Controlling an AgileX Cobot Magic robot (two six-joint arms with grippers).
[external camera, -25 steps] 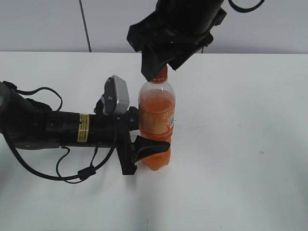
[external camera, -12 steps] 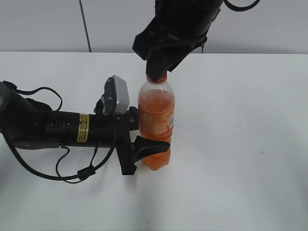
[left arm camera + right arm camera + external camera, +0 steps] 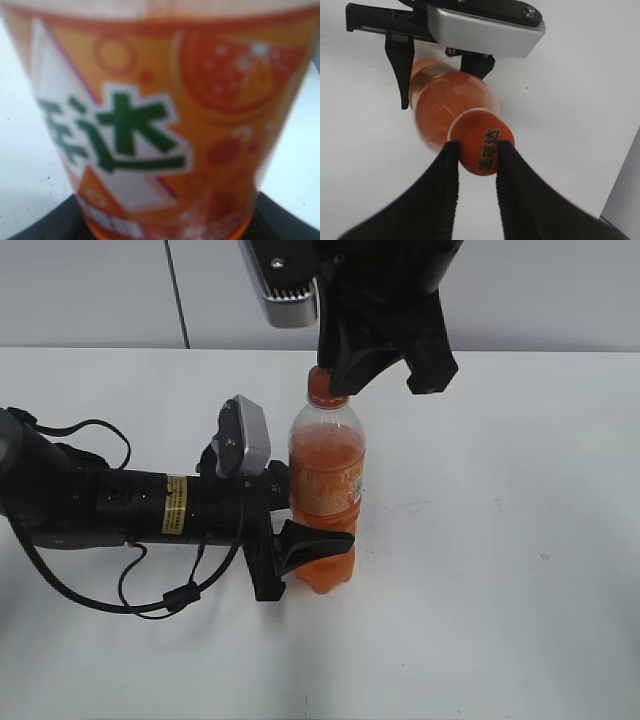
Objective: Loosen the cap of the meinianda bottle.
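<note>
Now right claw [image 3: 475, 150] rotated on cap [image 3: 482, 137].

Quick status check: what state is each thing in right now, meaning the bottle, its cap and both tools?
meinianda bottle: upright on the white table, mostly full of orange liquid.
cap: on the neck, pinched between the right tool's fingers.
left tool: shut on the bottle's lower body.
right tool: shut on the cap from above.

Landmark: meinianda bottle [image 3: 326, 495], upright on white table [image 3: 500, 540]. Its left side blocked low down by left gripper [image 3: 300, 530] clamping the body, arm stretching off leftward. Above it blocked: right gripper [image 3: 476, 150] pinches the cap [image 3: 482, 146]. Right of bottle and in front of it: bare table, room to pass.
</note>
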